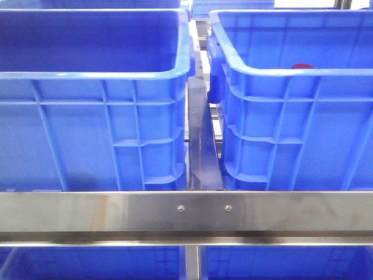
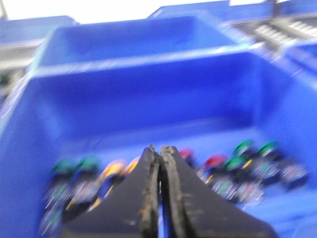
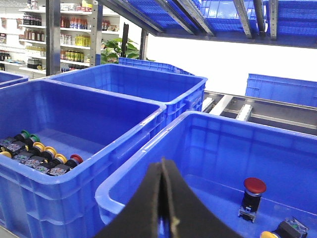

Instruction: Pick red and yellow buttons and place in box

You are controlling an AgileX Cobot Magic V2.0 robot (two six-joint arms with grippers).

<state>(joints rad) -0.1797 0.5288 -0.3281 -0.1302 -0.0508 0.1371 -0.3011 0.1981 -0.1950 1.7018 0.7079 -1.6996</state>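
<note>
Buttons are seen in both deep blue plastic crates: a round-topped red button (image 3: pixel 254 186) stands upright on the floor of the right-hand blue ribbed box (image 3: pixel 148 168), with a yellow-topped button (image 3: pixel 269 234) just beside it at the frame edge, while a row of red, yellow and green buttons (image 3: pixel 37 156) lies in the neighbouring blue crate (image 3: pixel 119 130). The black right gripper (image 3: pixel 165 198) is held above the box rim with fingers pressed together, nothing pinched. The left gripper (image 2: pixel 159 188), blurred, is likewise closed and empty over the row of buttons
</note>
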